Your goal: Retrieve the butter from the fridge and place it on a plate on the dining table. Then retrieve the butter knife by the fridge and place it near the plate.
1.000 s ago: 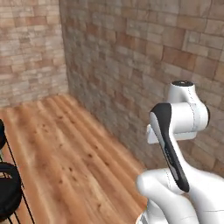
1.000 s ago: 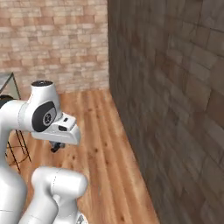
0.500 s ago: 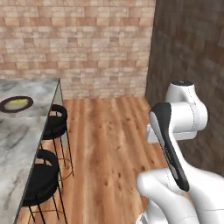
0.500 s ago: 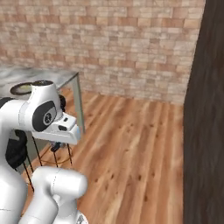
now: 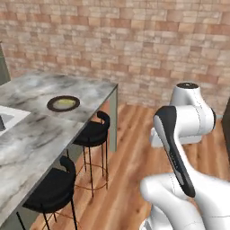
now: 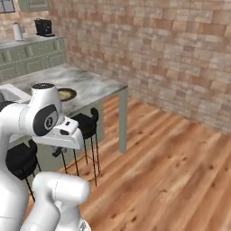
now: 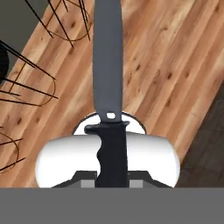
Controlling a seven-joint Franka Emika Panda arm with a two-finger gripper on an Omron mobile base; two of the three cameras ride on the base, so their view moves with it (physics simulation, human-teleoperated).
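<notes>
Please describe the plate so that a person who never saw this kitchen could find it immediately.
Look at the long dining table with the grey marbled top and black stools along its side, in front of the brick wall. The plate lies flat on that top, toward the end nearest the wall. It is round and dark-rimmed with something pale yellow on its middle, the sole dish there.

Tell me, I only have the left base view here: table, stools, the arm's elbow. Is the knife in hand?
Observer: Yes. The hand view shows the butter knife held by its black handle, blade pointing out over the wood floor.
Operator: Is the butter on the plate already?
Observer: The plate holds something pale yellow; too small to call it more exactly.
Operator: Anything behind the table?
Observer: The right base view shows a wall counter with a kettle and a dark appliance.
</notes>
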